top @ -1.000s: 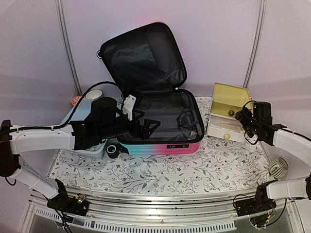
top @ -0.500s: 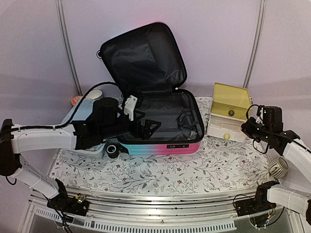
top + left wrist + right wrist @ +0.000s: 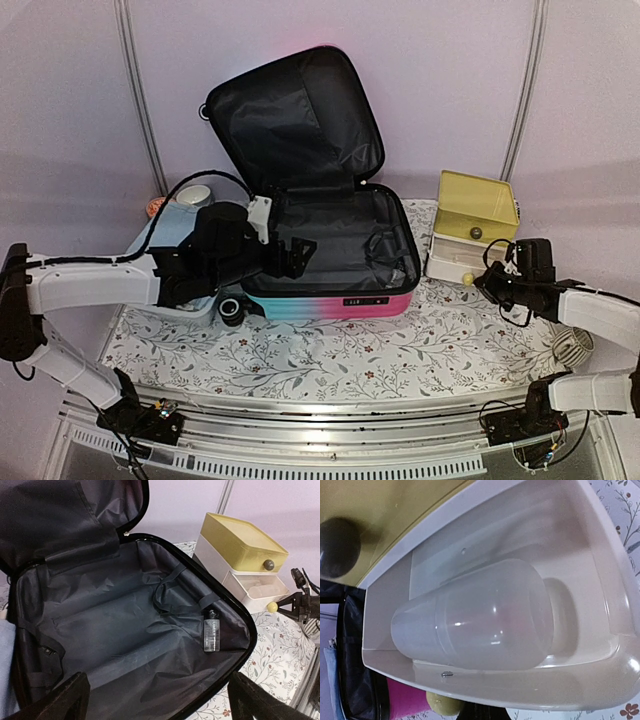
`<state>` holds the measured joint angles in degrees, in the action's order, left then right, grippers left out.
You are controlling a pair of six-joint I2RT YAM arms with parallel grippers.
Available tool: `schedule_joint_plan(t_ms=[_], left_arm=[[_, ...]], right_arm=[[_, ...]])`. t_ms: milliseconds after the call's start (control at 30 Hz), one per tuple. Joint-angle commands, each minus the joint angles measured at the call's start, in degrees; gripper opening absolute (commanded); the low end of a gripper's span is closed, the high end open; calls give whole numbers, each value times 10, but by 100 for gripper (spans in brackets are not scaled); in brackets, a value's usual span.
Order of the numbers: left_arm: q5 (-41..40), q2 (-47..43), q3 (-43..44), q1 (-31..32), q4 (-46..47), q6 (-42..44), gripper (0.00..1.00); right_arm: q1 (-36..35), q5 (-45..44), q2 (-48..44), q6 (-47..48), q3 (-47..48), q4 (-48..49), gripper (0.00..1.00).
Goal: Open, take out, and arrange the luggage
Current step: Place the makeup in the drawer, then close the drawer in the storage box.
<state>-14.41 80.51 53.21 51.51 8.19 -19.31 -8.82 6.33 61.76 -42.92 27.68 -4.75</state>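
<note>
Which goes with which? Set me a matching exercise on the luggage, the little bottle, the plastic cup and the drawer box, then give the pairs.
1. luggage
2. small bottle
3. translucent cup
4. drawer box

A. on its side in the pulled-out drawer
B. yellow top, right of the luggage
C. lid raised
D. lying on the black lining

Pairs: 1-C, 2-D, 3-A, 4-B.

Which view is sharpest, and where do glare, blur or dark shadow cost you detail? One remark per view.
Top external: even light, but the luggage lining reads as near-black. Left wrist: sharp on the small bottle; its own fingers are dark blurs. Right wrist: soft close-up, glints on the translucent cup.
</note>
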Motion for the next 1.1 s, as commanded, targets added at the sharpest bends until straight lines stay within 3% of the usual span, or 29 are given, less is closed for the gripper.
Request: schedule_joint_plan(t_ms=[0, 367, 500, 800, 1067], left_arm=[[-14, -17, -13, -16, 8, -7, 98], [-3, -19, -21, -23, 9, 10, 98], [-3, -21, -24, -24, 12, 13, 98], [13, -17, -24, -26, 22, 16, 98], [15, -30, -32, -27, 22, 19, 98]], right_arm=[[2, -49, 60, -25, 15, 128, 1], [12, -81, 203, -55, 52, 278, 1], [13, -105, 203, -76, 27, 330, 2], [13, -101, 205, -106, -60, 556, 2], [20, -105, 199, -99, -59, 581, 2]])
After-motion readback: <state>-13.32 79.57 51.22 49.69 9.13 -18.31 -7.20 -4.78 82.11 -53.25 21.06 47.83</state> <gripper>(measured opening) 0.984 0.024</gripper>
